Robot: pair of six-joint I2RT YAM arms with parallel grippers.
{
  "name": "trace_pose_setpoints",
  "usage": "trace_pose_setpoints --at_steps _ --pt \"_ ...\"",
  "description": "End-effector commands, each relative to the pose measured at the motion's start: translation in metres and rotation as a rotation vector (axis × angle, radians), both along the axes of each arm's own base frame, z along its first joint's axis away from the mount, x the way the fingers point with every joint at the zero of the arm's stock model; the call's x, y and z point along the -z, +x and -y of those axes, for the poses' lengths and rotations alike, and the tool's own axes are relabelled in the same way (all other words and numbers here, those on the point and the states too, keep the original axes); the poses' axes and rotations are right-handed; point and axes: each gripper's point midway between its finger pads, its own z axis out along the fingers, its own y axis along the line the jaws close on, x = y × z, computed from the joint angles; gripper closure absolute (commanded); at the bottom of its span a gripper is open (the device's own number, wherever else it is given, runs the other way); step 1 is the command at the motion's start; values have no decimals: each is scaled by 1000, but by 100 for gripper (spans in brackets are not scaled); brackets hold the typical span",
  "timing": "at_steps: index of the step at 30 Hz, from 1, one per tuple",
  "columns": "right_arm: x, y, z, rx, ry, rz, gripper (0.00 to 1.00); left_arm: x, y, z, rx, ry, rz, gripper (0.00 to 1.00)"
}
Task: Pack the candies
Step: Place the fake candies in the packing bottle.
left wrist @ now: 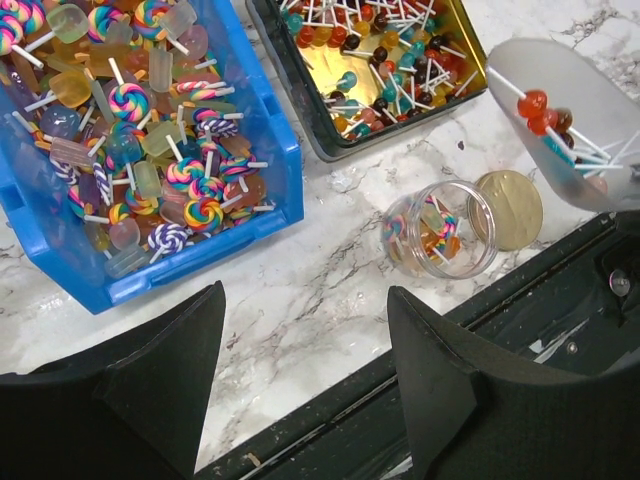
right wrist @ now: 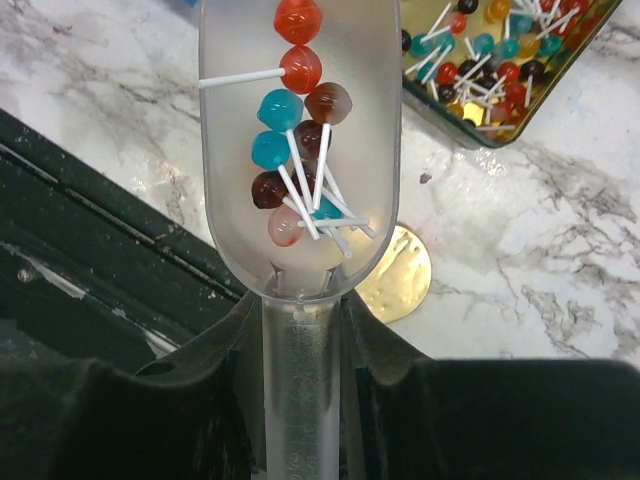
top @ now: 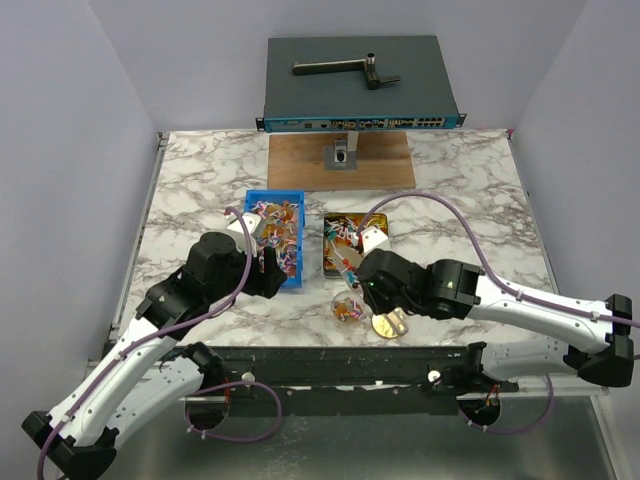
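The candies are small lollipops on white sticks. Swirled and flat ones fill a blue bin [top: 252, 200] [left wrist: 200, 272], and ball-shaped ones [left wrist: 385, 40] lie in a gold tin [top: 326, 245] [left wrist: 290, 85] [right wrist: 470, 128]. A clear jar [top: 347, 305] [left wrist: 440, 228] near the table's front edge holds a few candies. Its gold lid [top: 385, 325] [left wrist: 510, 208] [right wrist: 400, 275] lies beside it. My right gripper [top: 364, 276] [right wrist: 300, 325] is shut on the handle of a frosted scoop [left wrist: 575, 130] [right wrist: 232, 150] carrying several ball candies [right wrist: 290, 130] in the air near the jar and lid. My left gripper [top: 270, 270] [left wrist: 305, 300] hangs open and empty in front of the bin.
The black front rail of the table [left wrist: 420, 400] [right wrist: 90, 230] runs just below both grippers. A wooden board [top: 340, 160] with a small stand and a network switch [top: 360, 85] sit at the back of the marble table [top: 470, 215].
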Motion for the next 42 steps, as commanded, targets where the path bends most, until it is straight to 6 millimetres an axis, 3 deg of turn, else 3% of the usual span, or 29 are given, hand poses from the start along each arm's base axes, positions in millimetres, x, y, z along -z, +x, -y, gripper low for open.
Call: trace_pose_setpoints --at_steps 1,22,31,42 --pt "0 -17 11 56 -19 -29 99 -3 0 -3 -7 -6 23 32" --pt "51 -95 25 -19 -201 -248 99 -13 -5 -4 0 -38 55 32" --pt "58 -109 25 -40 -238 -325 99 -16 -7 -4 11 -53 63 32" --pt "56 -110 20 -31 -277 -344 99 -22 -12 -3 24 -74 80 32"
